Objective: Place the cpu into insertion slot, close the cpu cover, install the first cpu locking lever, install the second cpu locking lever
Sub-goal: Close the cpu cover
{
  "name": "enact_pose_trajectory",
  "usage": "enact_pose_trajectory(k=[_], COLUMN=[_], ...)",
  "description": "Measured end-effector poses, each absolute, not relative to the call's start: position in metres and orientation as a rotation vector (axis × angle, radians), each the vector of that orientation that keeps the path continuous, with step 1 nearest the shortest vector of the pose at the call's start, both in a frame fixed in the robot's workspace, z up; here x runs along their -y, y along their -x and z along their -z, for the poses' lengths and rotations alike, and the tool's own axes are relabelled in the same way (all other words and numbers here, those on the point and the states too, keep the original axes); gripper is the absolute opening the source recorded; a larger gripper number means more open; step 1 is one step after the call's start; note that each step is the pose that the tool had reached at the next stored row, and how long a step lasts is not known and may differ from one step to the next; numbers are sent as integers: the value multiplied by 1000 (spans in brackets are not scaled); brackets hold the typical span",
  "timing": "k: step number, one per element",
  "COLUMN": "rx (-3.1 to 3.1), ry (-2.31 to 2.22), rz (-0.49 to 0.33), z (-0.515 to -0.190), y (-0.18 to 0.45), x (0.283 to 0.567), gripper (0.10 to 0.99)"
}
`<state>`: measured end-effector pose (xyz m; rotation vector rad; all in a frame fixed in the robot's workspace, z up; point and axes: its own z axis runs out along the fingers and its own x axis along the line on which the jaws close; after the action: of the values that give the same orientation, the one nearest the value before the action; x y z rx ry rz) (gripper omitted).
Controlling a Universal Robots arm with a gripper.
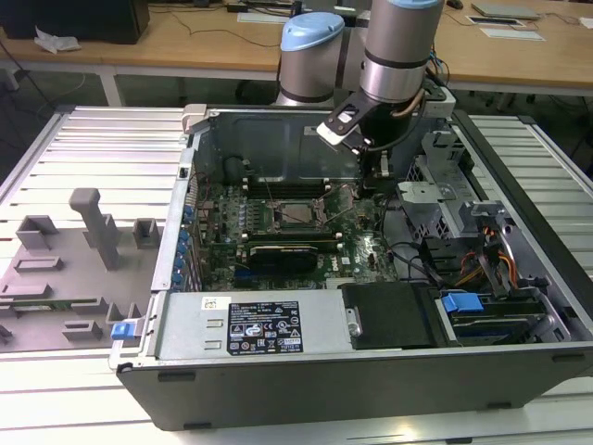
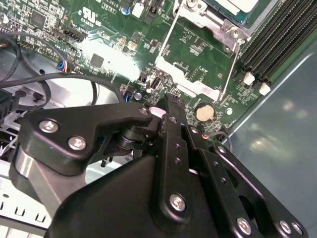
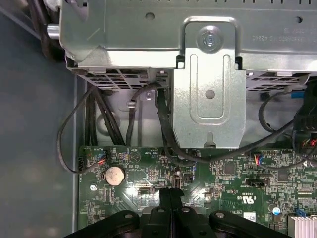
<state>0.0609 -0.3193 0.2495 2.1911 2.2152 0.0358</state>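
Hovering over motherboard [image 3: 233,184], claw [image 3: 171,194] pressed together, holding nothing.

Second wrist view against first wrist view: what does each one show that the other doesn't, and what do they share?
Second wrist view: a corner of the silvery cpu cover and the black memory slots. First wrist view: a grey metal bracket and black cables past the board's edge. Both: the green motherboard, its coin battery, and the gripper with fingers shut.
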Motion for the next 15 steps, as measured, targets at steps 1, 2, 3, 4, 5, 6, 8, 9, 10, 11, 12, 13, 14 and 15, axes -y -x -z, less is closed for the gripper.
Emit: enact_pose_trajectory(k=[1, 2, 3, 4, 5, 6, 8, 9, 10, 11, 12, 13, 14, 15], rx=[-2215, -2215, -2215, -2215, -2215, -2215, -2215, -2215, -2215, -2217, -2223, -2234, -2252, -2267], ry=[-2191, -2191, -2191, -2191, -2191, -2191, -2191, -2191, -2191, -2193, -2198, -2210, -2228, -2242], rz=[-36, -36, -37, -36, -36, -37, -36, -36, -36, -32, -21, 4, 45, 77], z=[-250, -249, -249, -247, -245, -244, -243, -243, -243, -243, -243, -243, -243, -243], y=[-61, -61, -61, -61, -61, -61, -61, -61, -61, -61, -61, -61, -62, -62], x=[319, 319, 319, 319, 319, 319, 319, 319, 319, 319, 319, 319, 319, 319], gripper=[106, 106, 106, 106, 106, 106, 106, 106, 106, 106, 106, 106, 106, 106])
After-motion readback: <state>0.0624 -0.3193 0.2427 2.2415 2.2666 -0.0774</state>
